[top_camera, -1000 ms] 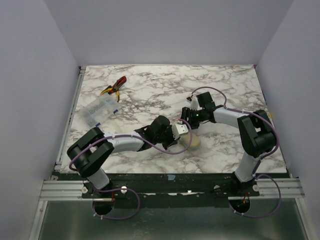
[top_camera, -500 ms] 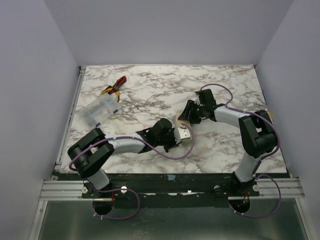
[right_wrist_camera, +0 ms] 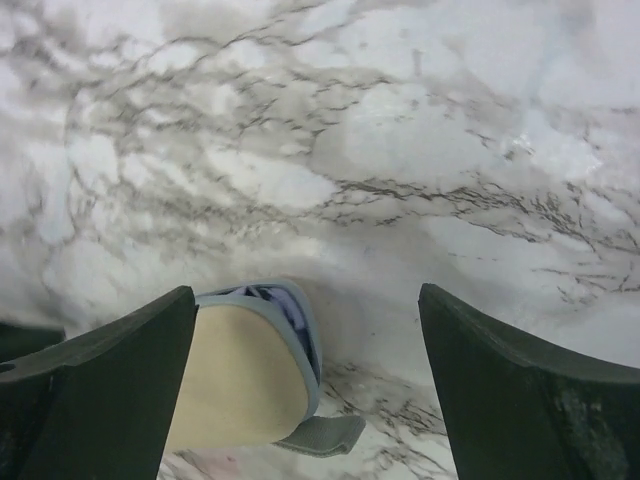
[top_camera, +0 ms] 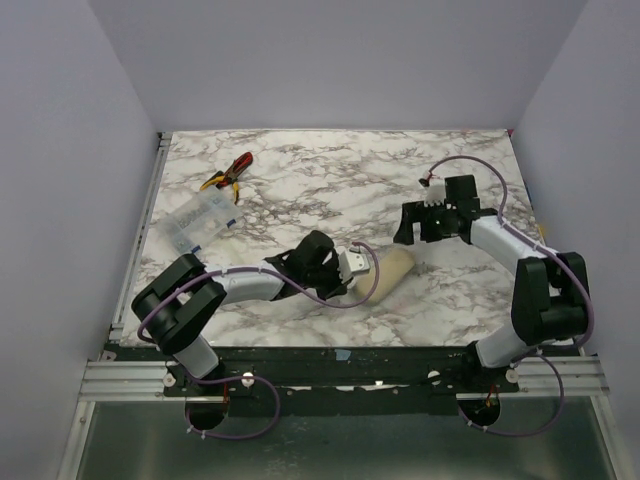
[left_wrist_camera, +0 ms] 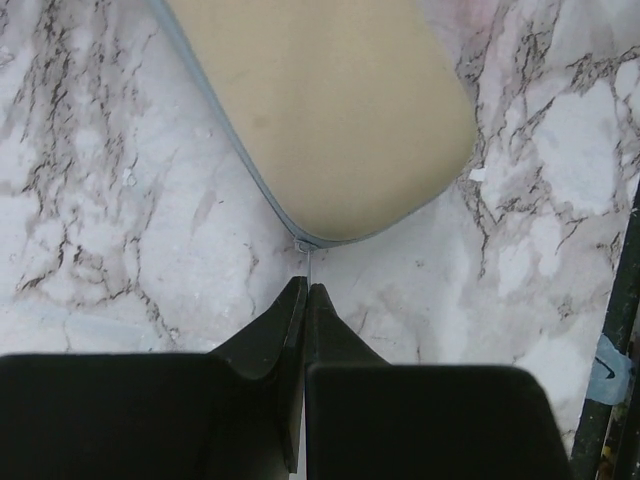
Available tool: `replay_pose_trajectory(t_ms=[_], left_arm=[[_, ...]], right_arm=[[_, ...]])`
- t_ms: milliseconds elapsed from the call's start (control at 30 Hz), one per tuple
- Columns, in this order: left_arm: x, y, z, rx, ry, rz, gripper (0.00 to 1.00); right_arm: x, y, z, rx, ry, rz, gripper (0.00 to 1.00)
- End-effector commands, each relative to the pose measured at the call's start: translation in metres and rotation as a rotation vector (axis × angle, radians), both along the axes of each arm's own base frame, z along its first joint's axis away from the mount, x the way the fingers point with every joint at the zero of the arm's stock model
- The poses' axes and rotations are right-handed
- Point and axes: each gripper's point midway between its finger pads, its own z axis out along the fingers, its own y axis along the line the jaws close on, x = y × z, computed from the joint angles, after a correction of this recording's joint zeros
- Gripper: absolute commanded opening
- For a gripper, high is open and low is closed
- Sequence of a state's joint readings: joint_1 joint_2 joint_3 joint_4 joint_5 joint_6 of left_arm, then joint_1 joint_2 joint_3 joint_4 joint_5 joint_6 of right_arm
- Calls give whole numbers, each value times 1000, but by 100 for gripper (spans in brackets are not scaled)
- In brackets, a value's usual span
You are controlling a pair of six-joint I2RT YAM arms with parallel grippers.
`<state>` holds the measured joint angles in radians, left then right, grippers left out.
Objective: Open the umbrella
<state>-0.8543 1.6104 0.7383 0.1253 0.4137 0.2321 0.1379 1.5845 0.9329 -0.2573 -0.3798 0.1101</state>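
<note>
The cream fabric sleeve [top_camera: 390, 272] lies at the table's front middle. The umbrella [right_wrist_camera: 287, 306] shows only as pale lavender folds inside the sleeve's grey-rimmed open end [right_wrist_camera: 312, 340]; its shaft and handle are hidden. My left gripper [top_camera: 366, 264] is shut at the sleeve's closed end [left_wrist_camera: 320, 110], and a thin thread [left_wrist_camera: 308, 258] runs from the seam into my fingertips [left_wrist_camera: 307, 292]. My right gripper [top_camera: 412, 228] is open and empty, just beyond the open end. In the right wrist view [right_wrist_camera: 307, 292] the sleeve mouth sits beside the left finger [right_wrist_camera: 110, 370].
Red-and-yellow-handled pliers [top_camera: 228, 172] and a clear plastic box [top_camera: 197, 220] lie at the back left. A grey strap tab [right_wrist_camera: 322, 436] hangs off the sleeve mouth. The table's black front edge [left_wrist_camera: 612, 350] is close to the left gripper. Walls enclose three sides.
My right gripper has drawn back to the right, away from the sleeve and the left gripper. The sleeve now lies uncovered, stretched out to the right of the left gripper.
</note>
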Motion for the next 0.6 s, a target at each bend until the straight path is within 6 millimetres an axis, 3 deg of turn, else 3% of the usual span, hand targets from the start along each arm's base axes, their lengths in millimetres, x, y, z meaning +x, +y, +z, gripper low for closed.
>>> replay_pose_trajectory(t_ms=[0,100,267,400,567], left_arm=[[0,5,8,-26,20,-37,0],[4,5,11,-31,4,-53,0],[5,1,11,-42,19,-63,0],[7,0,11,-48,19,-54,0],[6,1,9,-51,19,-53,0]], right_arm=[[-35,13,27,-81,-203,511,95],[-55,23,44,-107,-411,810,96],[-95,35,50,-105,-664,1190,97],[-116,44,46,-43,-747,1341,99],[-118,45,30,-54,-784,1469,100]])
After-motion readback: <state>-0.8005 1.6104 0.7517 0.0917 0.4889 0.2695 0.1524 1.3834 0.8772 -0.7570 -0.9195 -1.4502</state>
